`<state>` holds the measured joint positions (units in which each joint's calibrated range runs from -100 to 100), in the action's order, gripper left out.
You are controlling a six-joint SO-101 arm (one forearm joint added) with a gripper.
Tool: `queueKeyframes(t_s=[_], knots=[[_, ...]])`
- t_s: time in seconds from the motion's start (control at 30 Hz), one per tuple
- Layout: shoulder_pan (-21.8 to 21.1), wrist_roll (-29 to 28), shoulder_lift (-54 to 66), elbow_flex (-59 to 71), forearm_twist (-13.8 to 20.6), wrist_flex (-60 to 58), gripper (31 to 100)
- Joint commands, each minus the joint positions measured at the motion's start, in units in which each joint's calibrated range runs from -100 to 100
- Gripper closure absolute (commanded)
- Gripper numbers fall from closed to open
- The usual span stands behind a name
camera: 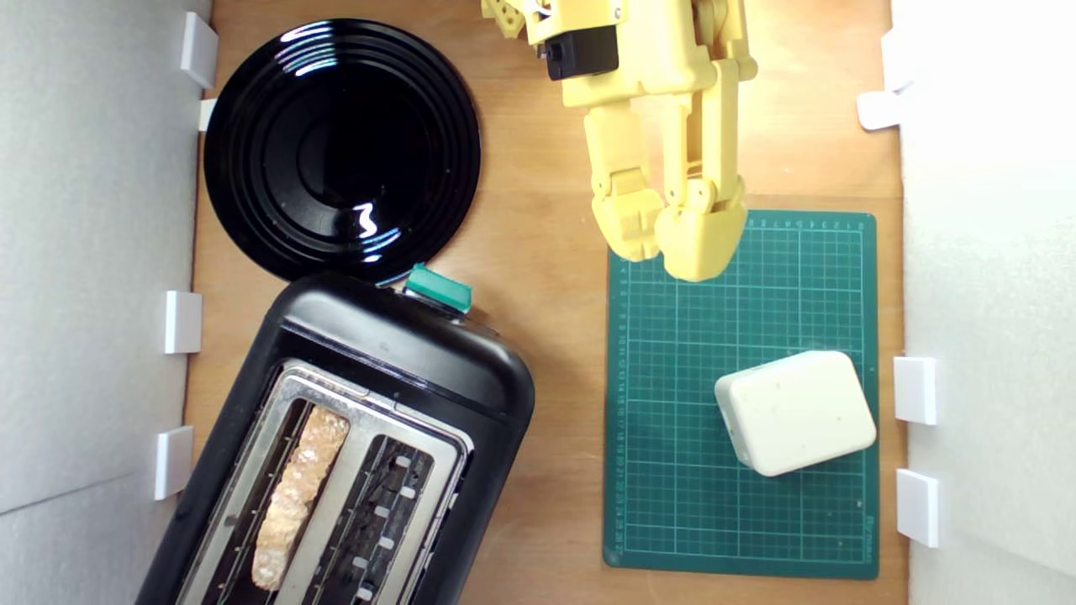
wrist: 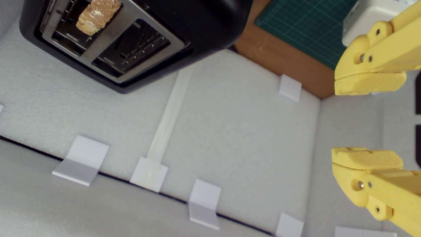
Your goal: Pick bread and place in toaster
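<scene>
The bread (camera: 298,496) stands on edge in one slot of the glossy black toaster (camera: 403,353), the slot nearer the exterior view's left; its crusty end (wrist: 97,14) sticks up above the silver top plate. The other slot (camera: 387,521) holds nothing. A teal lever knob (camera: 439,290) shows on the toaster's end. My yellow gripper (camera: 668,239) hangs over the top edge of the green mat, well away from the toaster. It is open, and the wrist view shows a wide gap between its fingertips (wrist: 370,82) with nothing between them.
A round black plate (camera: 340,147) lies beyond the toaster at the exterior view's upper left. A white rounded box (camera: 794,412) rests on the green cutting mat (camera: 672,470). White foam walls (camera: 92,252) with small white brackets (camera: 182,322) line both sides.
</scene>
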<state>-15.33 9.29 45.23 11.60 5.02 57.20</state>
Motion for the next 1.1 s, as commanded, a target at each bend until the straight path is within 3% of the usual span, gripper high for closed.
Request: queueKeyframes(t_s=[0.0,0.33,0.5,1.07], knots=[[-0.6,2.7,8.0,11.5,0.1,0.1,68.8],[-0.6,4.3,18.7,25.8,0.5,0.1,90.4],[-0.6,6.9,25.2,35.6,0.1,0.1,96.7],[-0.4,16.6,50.4,70.1,0.3,-0.1,99.3]])
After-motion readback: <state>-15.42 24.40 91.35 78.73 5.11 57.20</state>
